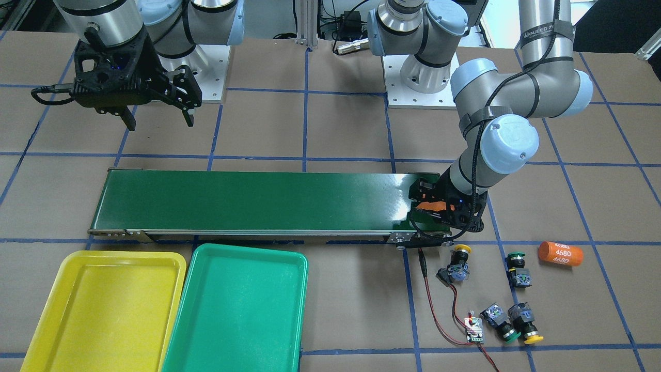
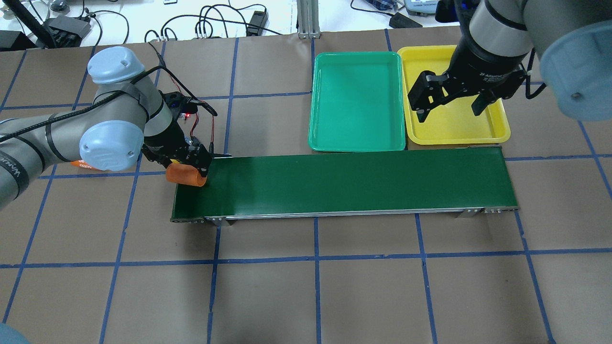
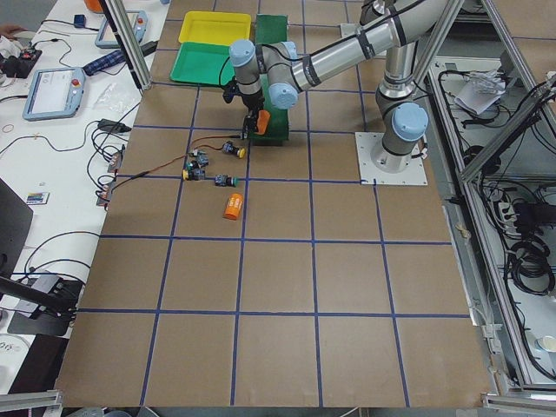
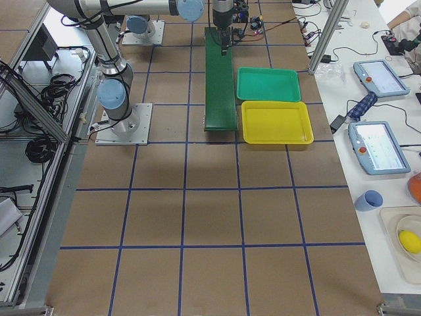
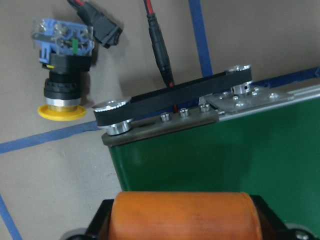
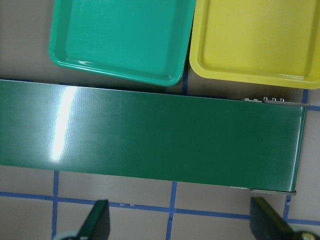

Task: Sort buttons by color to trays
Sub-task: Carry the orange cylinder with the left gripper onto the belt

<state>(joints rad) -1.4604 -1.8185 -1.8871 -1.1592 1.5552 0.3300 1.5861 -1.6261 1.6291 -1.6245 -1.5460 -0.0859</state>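
Holding an orange cylinder [image 5: 182, 217] crosswise between its fingers, the left gripper [image 2: 187, 172] hangs over the belt [image 2: 344, 184] at its pulley end. It is clamped on that cylinder, which is no part of the sort. The right gripper [image 2: 449, 112] hovers high near the belt's opposite end, fingers wide apart, nothing between them.

All four buttons [image 1: 518, 268] lie on the table off the belt's pulley end, on the side away from the robot's bases. None is on the belt or in a tray. The yellow tray [image 2: 454, 129] and green tray [image 2: 356, 95] sit side by side along the belt's other half, on that same side, both empty.

Deciding relation: the nearest button [image 1: 458, 261], yellow-capped, lies just beyond the belt's pulley-end corner, near the left gripper and well apart from the right. It lies on its side, long axis across the belt's length, cap toward the belt, body away.

Judgement: the left arm is the one to take it, but the cylinder must be let go first. The fingers should then close across the body, not the cap.
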